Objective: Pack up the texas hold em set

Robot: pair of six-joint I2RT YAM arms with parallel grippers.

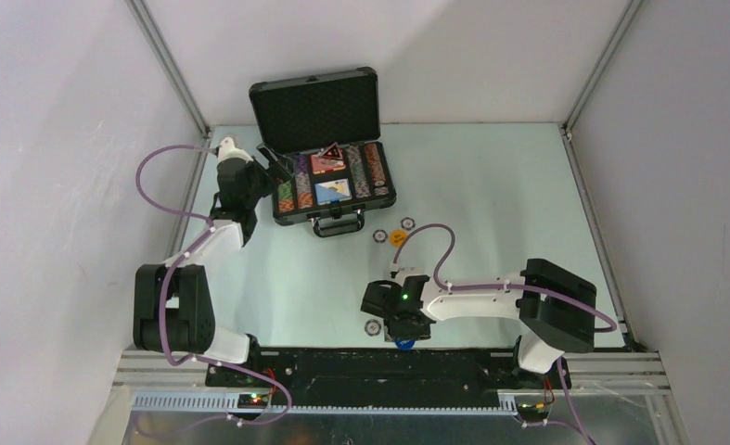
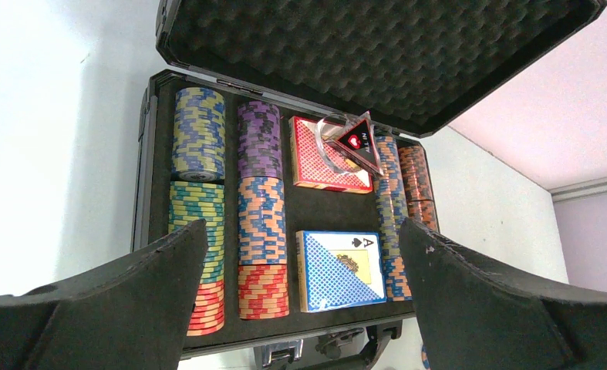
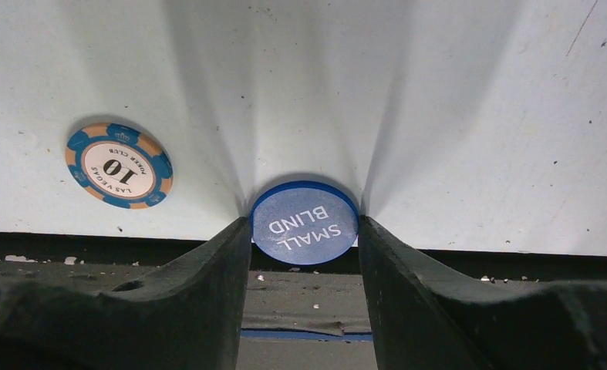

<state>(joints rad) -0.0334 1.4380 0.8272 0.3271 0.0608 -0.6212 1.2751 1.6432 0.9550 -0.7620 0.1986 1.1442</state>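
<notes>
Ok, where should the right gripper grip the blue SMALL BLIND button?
By its rim, across the diameter, from straight above: the blue SMALL BLIND button lies flat on the table, so only its thin round edge offers purchase. The right gripper has a finger on each side.

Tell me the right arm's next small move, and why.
Probably slide the blue button a little further onto the table, then let go. The right gripper touches both edges of the blue button, which lies flat on the table at its near edge, so it looks gripped but not raised. The open case sits far across the table, and clearing the near edge first should avoid dropping the blue button.
</notes>
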